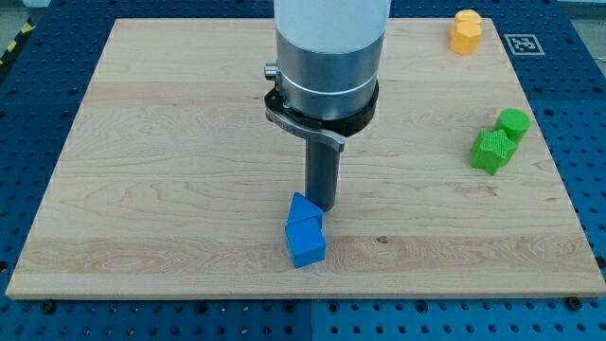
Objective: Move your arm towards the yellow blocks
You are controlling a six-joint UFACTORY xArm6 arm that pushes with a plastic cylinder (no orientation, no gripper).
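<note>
Two yellow blocks [465, 30] stand together at the view's top right corner of the wooden board [170, 142]. My tip [320, 206] is near the middle bottom of the board, far to the lower left of the yellow blocks. It touches or nearly touches the upper right of a blue triangular block [303, 210], which adjoins a blue cube [306, 245] just below it. The rod hangs from a large grey arm body that hides the board's top middle.
Two green blocks stand together at the view's right: one rounded [514, 123], one star-like [492, 152]. A white marker tag [524, 44] lies on the blue pegboard table beyond the board's top right corner.
</note>
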